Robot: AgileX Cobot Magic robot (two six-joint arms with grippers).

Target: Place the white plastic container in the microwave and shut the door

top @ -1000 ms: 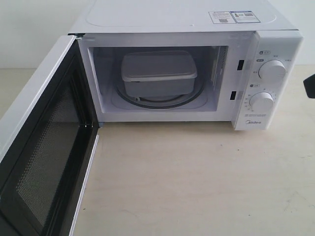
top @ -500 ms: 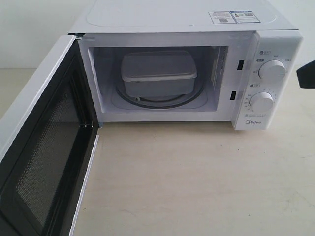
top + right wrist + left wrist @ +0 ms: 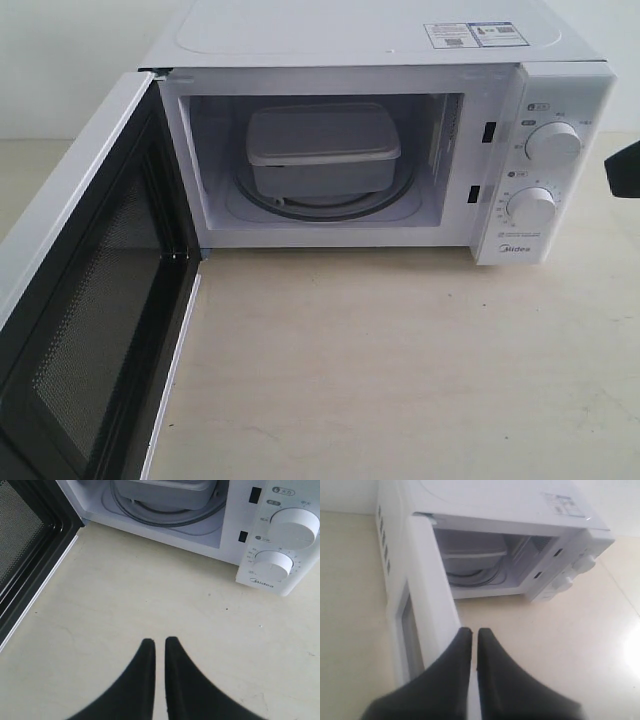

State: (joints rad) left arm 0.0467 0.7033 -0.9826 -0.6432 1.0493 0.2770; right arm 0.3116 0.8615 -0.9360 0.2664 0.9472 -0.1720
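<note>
Both left gripper [image 3: 474,631] and right gripper [image 3: 159,641] are closed, empty; white plastic container [image 3: 320,150] sits inside microwave [image 3: 380,40], door [image 3: 90,300] open.

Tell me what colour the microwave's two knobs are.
White, like the microwave body. The knobs show best in the right wrist view.

Closed claw [image 3: 474,632] near open door [image 3: 429,597]

A pale cream tabletop [image 3: 380,370] with faint marks stretches back to a plain white wall [image 3: 60,60].
</note>
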